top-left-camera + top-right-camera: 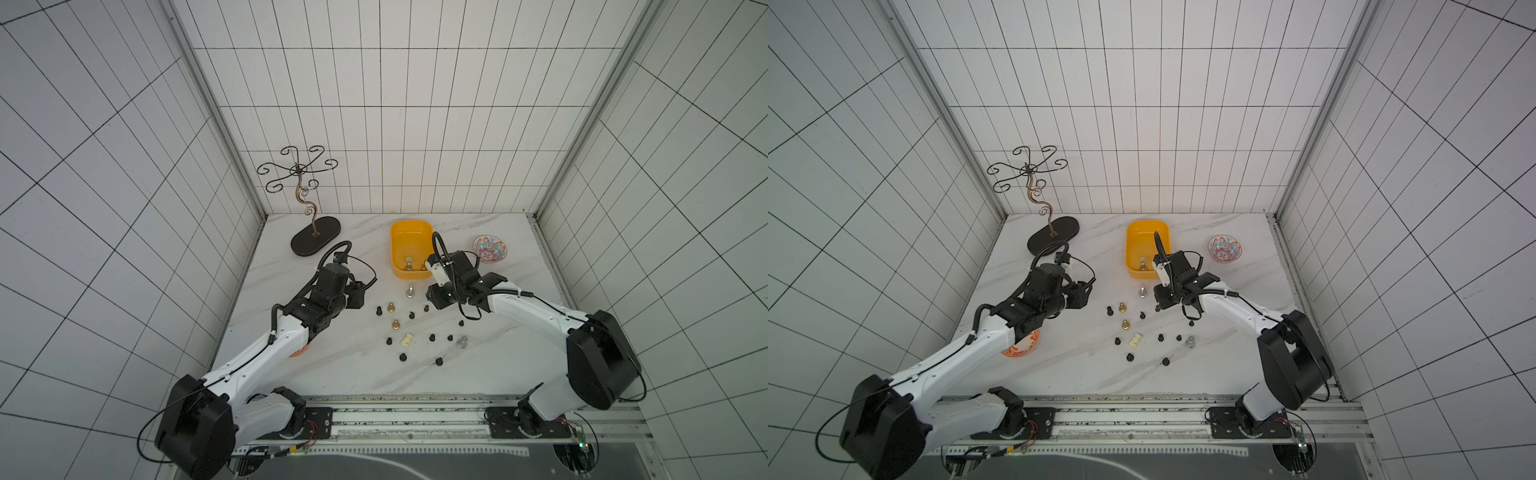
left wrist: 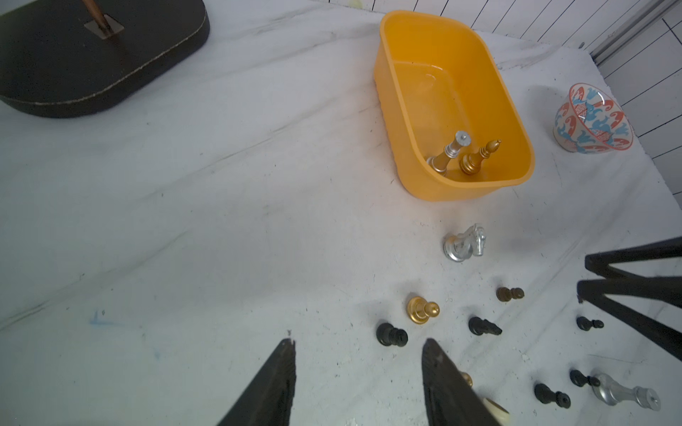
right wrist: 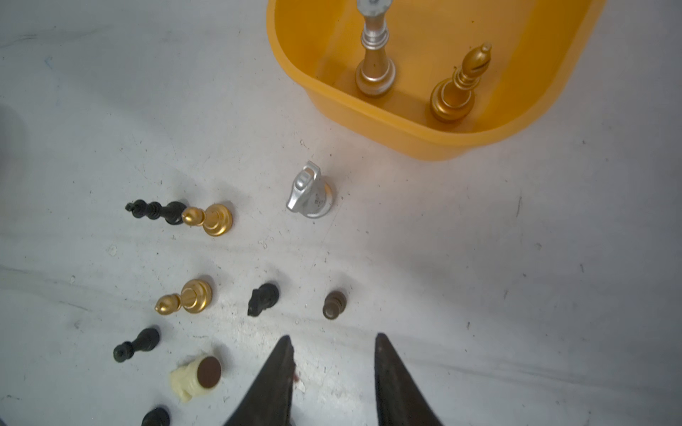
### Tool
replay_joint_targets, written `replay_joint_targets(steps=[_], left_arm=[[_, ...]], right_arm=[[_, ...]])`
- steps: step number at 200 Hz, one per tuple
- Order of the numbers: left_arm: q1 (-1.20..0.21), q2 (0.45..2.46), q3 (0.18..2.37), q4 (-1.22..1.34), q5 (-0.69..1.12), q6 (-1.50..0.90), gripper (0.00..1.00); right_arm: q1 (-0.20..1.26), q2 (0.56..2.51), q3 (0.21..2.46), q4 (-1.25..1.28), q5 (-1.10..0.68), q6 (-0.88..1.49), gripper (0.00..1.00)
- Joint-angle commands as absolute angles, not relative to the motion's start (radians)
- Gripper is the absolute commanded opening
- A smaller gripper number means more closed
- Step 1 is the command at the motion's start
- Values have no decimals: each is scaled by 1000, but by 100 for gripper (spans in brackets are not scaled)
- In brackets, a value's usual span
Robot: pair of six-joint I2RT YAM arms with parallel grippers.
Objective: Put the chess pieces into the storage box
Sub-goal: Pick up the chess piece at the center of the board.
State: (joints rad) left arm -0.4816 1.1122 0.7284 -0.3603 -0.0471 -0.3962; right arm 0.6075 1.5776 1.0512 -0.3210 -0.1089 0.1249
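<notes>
Chess pieces (image 1: 432, 337) lie scattered over the marble tabletop (image 1: 332, 374) on the near side of the yellow storage box (image 1: 409, 241). The box holds just two: a tall silver piece (image 3: 374, 62) and a gold bishop (image 3: 457, 88), both upright by its near wall. The right gripper (image 3: 334, 341) hangs with jaws parted and nothing between them. A small brown pawn (image 3: 334, 304) sits just ahead of its tips, and the silver knight (image 3: 310, 191) stands beyond, near the box. The left gripper (image 2: 360, 354) is likewise spread and empty, beside a taller black piece (image 2: 391, 333) and a gold pawn (image 2: 422, 310). The step in hand looks like a fresh pick. Each arm would do best to take its nearest piece: straddle the narrow stem, close low by the base, lift above the wall, and release clear of the two standing pieces.
</notes>
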Motion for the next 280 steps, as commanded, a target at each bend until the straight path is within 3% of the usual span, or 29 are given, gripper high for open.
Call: replay_joint_targets(steps=[1, 72, 144, 280], left_arm=[[-479, 1044, 683, -360, -38, -439, 58], [-482, 939, 587, -395, -25, -469, 64], [-488, 924, 544, -390, 1, -485, 67], [-526, 908, 535, -397, -9, -508, 69]], right_arm=[[643, 1639, 1192, -269, -55, 121, 43], [690, 1824, 1332, -259, -20, 183, 46], [697, 1899, 1359, -281, 30, 212, 41], [696, 1933, 1378, -270, 45, 212, 16]])
